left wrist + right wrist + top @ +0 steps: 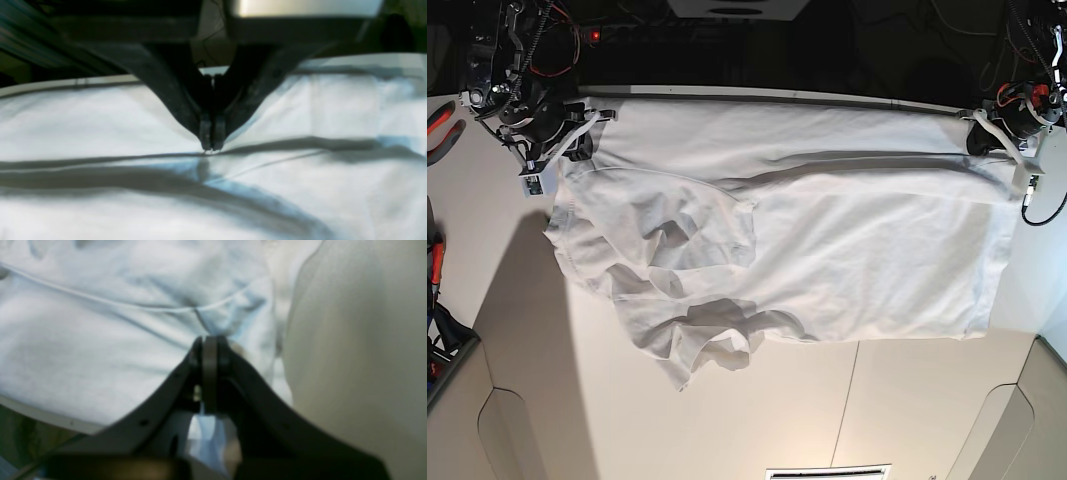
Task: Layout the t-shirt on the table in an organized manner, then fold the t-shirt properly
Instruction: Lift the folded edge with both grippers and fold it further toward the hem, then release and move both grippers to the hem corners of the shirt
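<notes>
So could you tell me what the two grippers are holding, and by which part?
Both hold the t-shirt: left gripper and right gripper each pinch its far edge, one at either end.

The white table carries the wrinkled white t-shirt, spread along its far edge.
</notes>
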